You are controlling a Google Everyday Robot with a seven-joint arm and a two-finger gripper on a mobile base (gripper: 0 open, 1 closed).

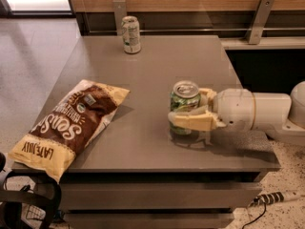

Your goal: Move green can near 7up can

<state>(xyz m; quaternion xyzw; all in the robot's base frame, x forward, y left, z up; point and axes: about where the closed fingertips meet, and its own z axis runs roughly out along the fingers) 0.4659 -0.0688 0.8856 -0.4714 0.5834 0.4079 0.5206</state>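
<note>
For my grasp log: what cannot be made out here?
Lower body of the dark green mottled drink can: hidden by the cream pincer gripping it, at the grey table's front.
Tip of the pincer's far finger: behind that can.
Far end of the white robot arm: cut off by right edge.
Print on the pale whitish-silver drink can at the back: too small to read.

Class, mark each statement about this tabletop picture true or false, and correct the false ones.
1. The tool is closed around the green can. True.
2. The 7up can lies on its side. False: it stands upright near the table's far edge.
3. The chip bag lies flat towards the picture's left. True.
4. The green can touches the 7up can. False: they stand well apart, with the green can towards the near right of the table.
</note>
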